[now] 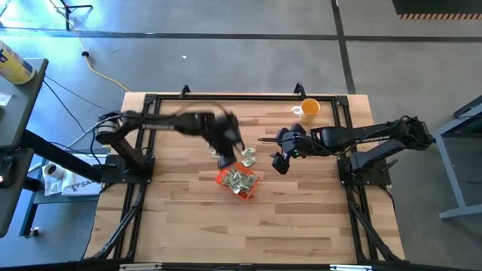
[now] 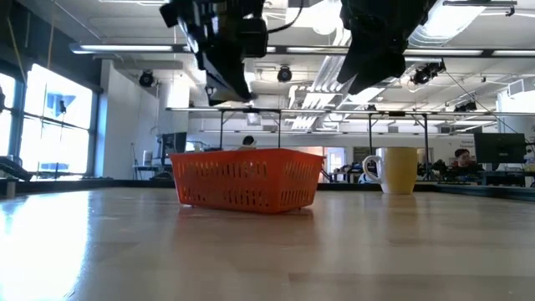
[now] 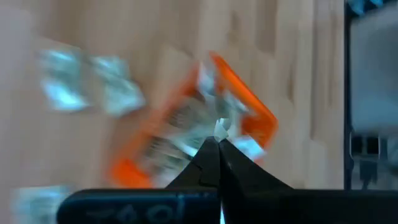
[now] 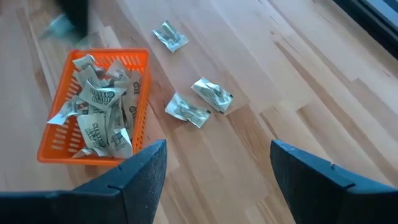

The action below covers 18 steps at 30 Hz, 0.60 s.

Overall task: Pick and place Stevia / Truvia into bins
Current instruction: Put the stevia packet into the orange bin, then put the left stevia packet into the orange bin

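The orange bin (image 1: pixel 239 182) stands mid-table and holds several Stevia sachets (image 4: pixel 96 118). Three more sachets (image 4: pixel 212 94) lie flat on the wood beside it, toward the far edge. My left gripper (image 3: pixel 217 140) hangs blurred over the bin's far-left corner (image 1: pixel 226 156), shut on a small pale sachet. To the right of the bin, above the table, my right gripper (image 1: pixel 280 162) is open with nothing between its fingers (image 4: pixel 146 168). My left gripper pinches a sachet between its two fingertips; only a small pale corner (image 3: pixel 221 128) shows past them. The fingers slant down from the table's left side. The sachet is lifted clear, above the bin (image 3: pixel 249 112).
A yellow mug (image 1: pixel 309 110) stands at the far right, behind my right arm. A black frame (image 1: pixel 226 98) runs along the table's far edge and down both sides. Bare wood lies between the bin and the near edge.
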Each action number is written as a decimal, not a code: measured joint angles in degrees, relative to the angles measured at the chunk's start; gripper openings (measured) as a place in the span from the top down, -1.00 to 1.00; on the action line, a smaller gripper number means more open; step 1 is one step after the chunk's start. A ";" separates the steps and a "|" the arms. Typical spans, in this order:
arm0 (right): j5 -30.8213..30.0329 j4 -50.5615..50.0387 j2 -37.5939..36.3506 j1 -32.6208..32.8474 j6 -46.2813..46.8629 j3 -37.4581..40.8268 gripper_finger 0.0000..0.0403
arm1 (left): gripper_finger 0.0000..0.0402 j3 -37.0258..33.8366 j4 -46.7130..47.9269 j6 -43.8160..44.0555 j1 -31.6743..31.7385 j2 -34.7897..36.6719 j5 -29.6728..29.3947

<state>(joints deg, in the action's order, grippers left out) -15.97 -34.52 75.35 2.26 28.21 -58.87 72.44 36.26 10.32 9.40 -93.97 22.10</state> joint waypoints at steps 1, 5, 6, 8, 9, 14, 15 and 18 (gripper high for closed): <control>0.00 -0.02 0.00 0.00 -0.11 0.00 -0.36 | 0.84 -0.09 -0.07 0.61 -2.50 -0.18 -1.51; 0.56 0.00 0.00 0.02 -1.22 0.00 -0.36 | 0.52 -0.33 -1.77 1.78 -11.11 -3.08 -14.34; 1.05 -0.02 0.00 0.02 -1.22 0.00 -0.36 | 0.42 -0.33 -1.61 1.84 -12.27 -3.67 -16.59; 2.00 0.02 0.00 0.02 -1.42 0.00 -0.36 | 0.23 -0.33 -1.87 1.89 -13.58 -4.35 -19.70; 2.42 0.00 0.00 0.02 -1.52 0.00 -0.36 | 0.14 -0.33 -0.96 1.96 -13.72 -4.36 -20.90; 2.46 -0.08 0.00 0.02 -2.88 0.02 -0.36 | -0.29 1.50 9.48 1.97 -11.71 -2.23 -26.96; 2.47 -0.04 0.00 0.02 -3.08 0.02 -0.36 | -0.35 1.60 11.87 1.96 -10.67 -1.82 -28.07; 2.38 0.04 0.00 -0.37 -3.58 0.02 -0.36 | -0.47 0.72 17.43 -0.57 -5.91 -1.49 -28.16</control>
<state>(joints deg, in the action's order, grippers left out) -13.58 -34.49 75.35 1.89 24.62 -58.85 73.16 53.69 9.75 3.49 -95.46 -6.06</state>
